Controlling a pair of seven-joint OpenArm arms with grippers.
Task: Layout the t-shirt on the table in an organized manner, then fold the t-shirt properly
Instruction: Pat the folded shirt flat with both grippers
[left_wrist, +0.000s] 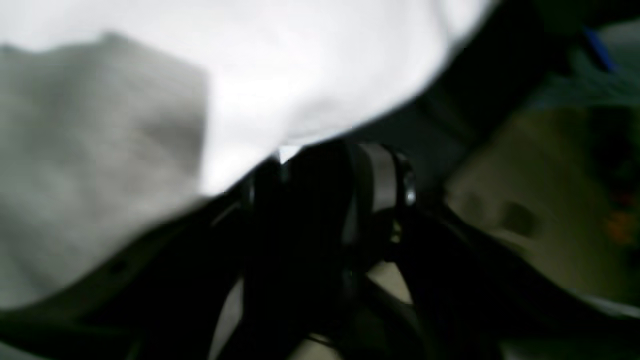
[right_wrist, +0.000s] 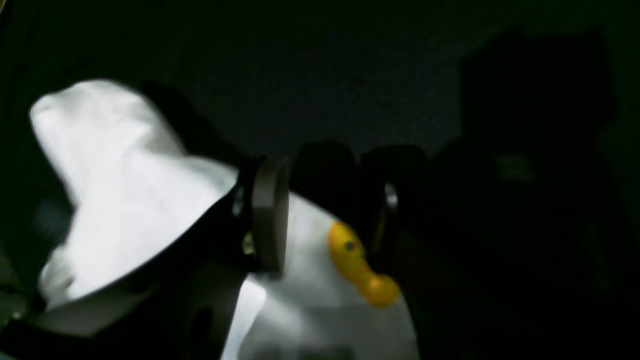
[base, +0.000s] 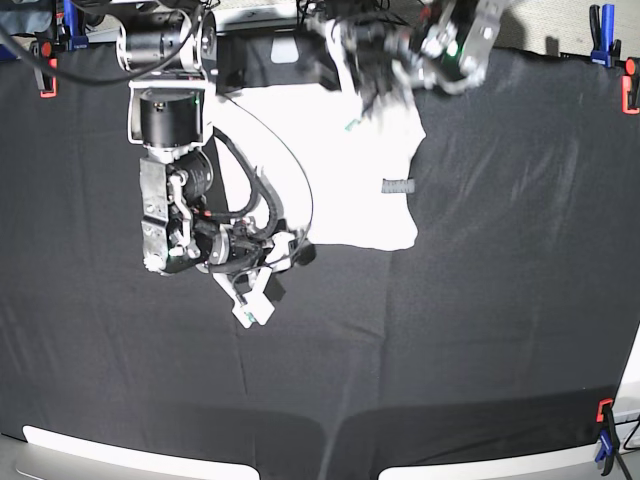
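The white t-shirt lies mostly flat at the back middle of the black table, plain side up. My right gripper is at its near left corner. In the right wrist view the gripper is part open over the shirt, and a yellow print shows between the fingers. My left gripper is blurred at the shirt's far right corner. In the left wrist view the gripper meets the edge of the white cloth and is part open.
Blue and red clamps hold the cloth at the far right edge. Another red clamp is at the far left and one at the near right. The right arm's body hangs over the table's left part.
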